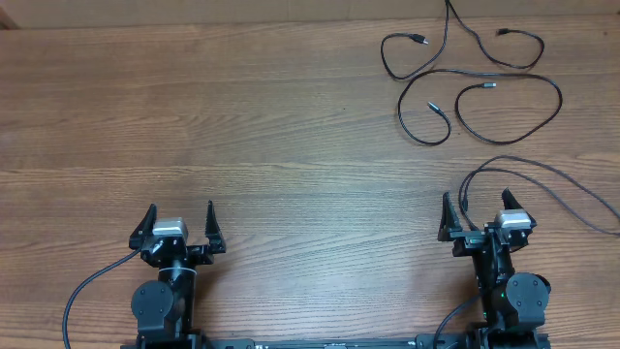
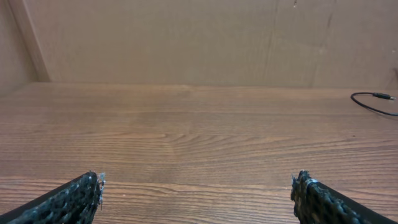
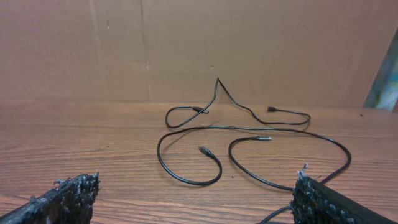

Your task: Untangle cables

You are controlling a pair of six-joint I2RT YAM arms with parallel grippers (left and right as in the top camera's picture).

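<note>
Overhead, the cables (image 1: 475,73) lie in a loose tangle of loops on the table (image 1: 242,116) near its far right corner, with small plugs showing at several ends. The left arm (image 1: 165,291) sits at the near edge toward the left and the right arm (image 1: 509,286) at the near edge toward the right. Both are well apart from the tangle, and the jaws of each stand wide open with nothing between them. Another black cable lies looped by the right arm, its two strands running toward the table's right edge. From the left wrist, the two dark textured jaws show at the bottom corners, spread far apart over bare wood and gripping nothing. One cable end (image 2: 373,95) with its plug lies at the right side, toward the table's far edge, before a brown cardboard wall (image 2: 186,37). From the right wrist, the jaws sit at the bottom corners, open and empty. The cables (image 3: 236,127) lie ahead of them toward the far edge, looped over one another, one strand rising to a point at the foot of the cardboard wall (image 3: 280,43).
</note>
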